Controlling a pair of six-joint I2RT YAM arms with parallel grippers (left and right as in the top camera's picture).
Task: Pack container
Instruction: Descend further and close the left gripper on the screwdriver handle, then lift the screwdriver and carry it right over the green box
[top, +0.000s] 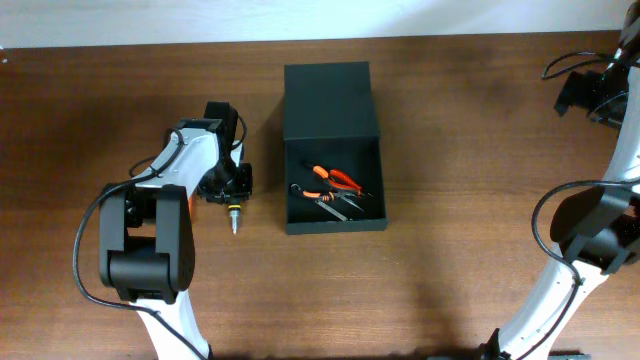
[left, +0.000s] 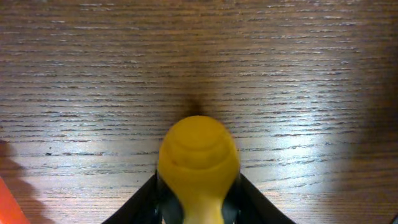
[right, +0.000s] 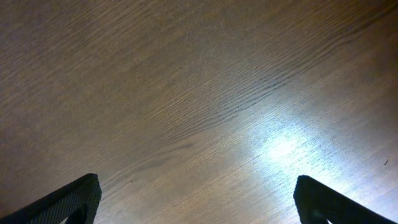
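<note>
Although little of the room shows beyond a pale strip of wall (top: 300, 20) along the far edge, the bench (top: 480, 200) fills nearly everything I see: dark brown wood with long, fine grain, glossy enough to throw back a bright patch of light under my right wrist. At the middle of it sits the container (top: 335, 226), a matte green-black box with its lid (top: 328, 100) folded flat toward the wall and its cavity facing up. Inside lie orange-handled pliers (top: 335, 178) and a few slimmer dark and metal tools beside them, too small for me to name. To its left, with bare wood between, my left end effector (top: 225, 183) is low over the bench, its black fingers pressed against both sides of the yellow-handled screwdriver (left: 199, 158). The rounded butt of that handle faces my wrist camera, and the metal tip pokes out toward the near edge in the overhead view. My own white and black arm links and a looping cable hide much of the wood on that side. My right end effector (right: 199, 199) hangs well apart at the far right corner, spread wide over bare grain and holding nothing.
</note>
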